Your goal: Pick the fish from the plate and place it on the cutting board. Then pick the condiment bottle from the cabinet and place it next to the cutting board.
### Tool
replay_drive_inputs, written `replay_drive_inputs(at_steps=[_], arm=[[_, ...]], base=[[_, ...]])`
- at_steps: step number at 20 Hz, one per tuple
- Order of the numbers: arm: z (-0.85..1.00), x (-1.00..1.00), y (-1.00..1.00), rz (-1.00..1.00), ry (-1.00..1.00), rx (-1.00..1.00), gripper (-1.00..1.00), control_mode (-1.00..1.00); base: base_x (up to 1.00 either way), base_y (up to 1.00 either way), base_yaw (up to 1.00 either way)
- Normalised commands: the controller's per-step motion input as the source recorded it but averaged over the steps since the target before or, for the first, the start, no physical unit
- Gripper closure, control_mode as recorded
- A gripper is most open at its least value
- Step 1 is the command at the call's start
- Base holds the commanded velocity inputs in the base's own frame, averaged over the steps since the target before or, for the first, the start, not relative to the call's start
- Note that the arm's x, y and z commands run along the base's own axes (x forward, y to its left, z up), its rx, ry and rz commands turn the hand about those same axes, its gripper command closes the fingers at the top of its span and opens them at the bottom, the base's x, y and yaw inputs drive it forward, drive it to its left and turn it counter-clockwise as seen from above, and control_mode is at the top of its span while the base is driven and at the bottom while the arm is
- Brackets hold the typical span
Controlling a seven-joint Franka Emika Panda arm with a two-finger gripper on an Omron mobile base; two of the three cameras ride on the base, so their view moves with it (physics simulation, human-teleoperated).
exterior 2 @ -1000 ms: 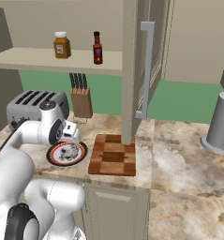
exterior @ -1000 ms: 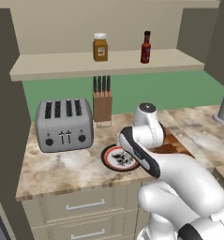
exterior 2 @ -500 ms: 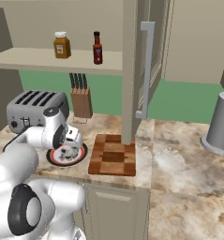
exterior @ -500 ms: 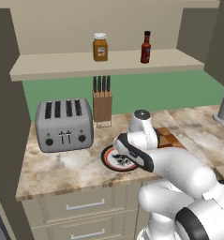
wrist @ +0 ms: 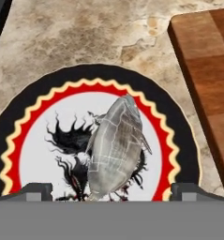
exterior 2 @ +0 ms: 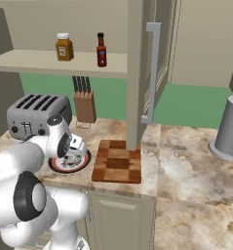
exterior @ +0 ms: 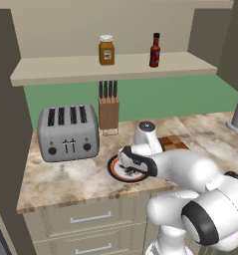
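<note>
The small silvery-grey fish (wrist: 115, 147) lies in the middle of the round plate (wrist: 99, 73), which has a black rim and a red ring. My gripper (wrist: 111, 192) is open just above the plate, one fingertip (wrist: 36, 191) on each side of the fish and not touching it. The plate (exterior: 115, 172) sits on the counter just left of the checkered cutting board (exterior 2: 118, 161), with my hand over it. The dark red condiment bottle (exterior: 154, 51) stands upright on the cabinet shelf (exterior: 115, 67).
An amber jar (exterior: 106, 50) stands left of the bottle on the shelf. A toaster (exterior: 68, 132) and a knife block (exterior: 108, 112) stand behind the plate. A cabinet post (exterior 2: 135, 73) rises behind the board. A grey cylinder (exterior 2: 230, 129) stands far right.
My hand has dropped and shifted slightly left, closer over the plate. The fish, board and bottle have not moved.
</note>
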Motion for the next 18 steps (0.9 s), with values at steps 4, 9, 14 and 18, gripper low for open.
replay_drive_inputs(at_steps=[4,9,14,18], arm=[[-0.21,0.2,0.03,-0.03,0.0,0.0,-1.0,-1.0],[-0.19,0.19,0.03,-0.03,0.0,0.0,-1.0,-1.0],[-0.18,0.18,0.01,-0.03,0.0,0.0,-1.0,-1.0],[-0.18,0.16,0.0,-0.03,0.0,0.0,-1.0,-1.0]], base=[[0.0,0.0,0.0],[0.0,0.0,0.0],[0.0,0.0,0.0],[0.0,0.0,0.0]])
